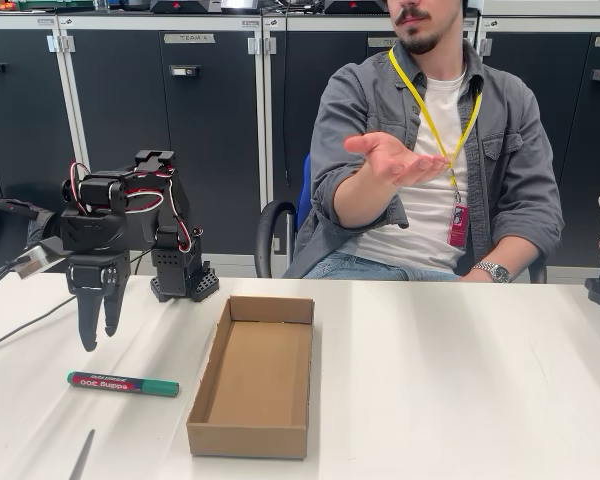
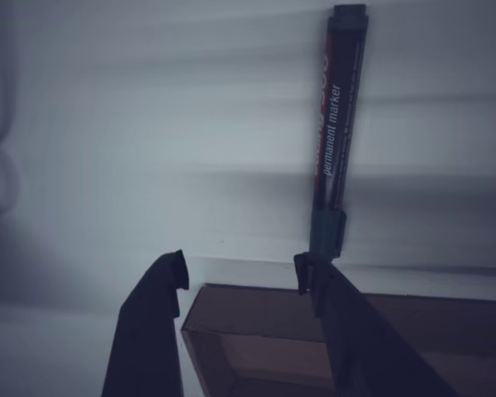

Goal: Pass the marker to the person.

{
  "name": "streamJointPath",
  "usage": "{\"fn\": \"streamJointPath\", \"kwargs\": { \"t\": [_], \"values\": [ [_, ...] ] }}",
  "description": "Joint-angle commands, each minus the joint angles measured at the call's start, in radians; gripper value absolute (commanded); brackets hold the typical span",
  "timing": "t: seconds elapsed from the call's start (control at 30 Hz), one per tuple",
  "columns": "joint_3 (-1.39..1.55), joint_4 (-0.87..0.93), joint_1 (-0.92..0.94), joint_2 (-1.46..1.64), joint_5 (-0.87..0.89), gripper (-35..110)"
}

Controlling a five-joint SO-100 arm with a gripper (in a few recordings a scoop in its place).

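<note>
We see the marker lying flat on the white table, a thick green pen with a red-and-black label band carrying white lettering; in the wrist view the marker reads "permanent marker" along its band. It lies just left of an open cardboard box in the fixed view, apart from it. Above the marker's left end we find the robot's black hand pointing down, its fingers a little apart and holding nothing, clear of the pen. In the wrist view the hand shows the same gap. Behind the table the person sits, one open palm held out, upturned.
</note>
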Motion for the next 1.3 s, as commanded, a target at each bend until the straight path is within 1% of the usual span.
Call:
{"fn": "streamJointPath", "kwargs": {
  "t": [0.0,0.27,0.5,0.67,0.97,1.27],
  "values": [
    [-0.006,0.025,0.0,0.002,0.029,30],
    [0.008,0.081,0.006,-0.057,0.038,35],
    [0.011,0.089,0.02,-0.124,0.035,37],
    [0.014,0.112,0.018,-0.166,0.037,42],
    [0.031,0.048,0.012,-0.225,0.034,44],
    [0.046,0.043,0.017,-0.296,0.048,44]
  ]
}}
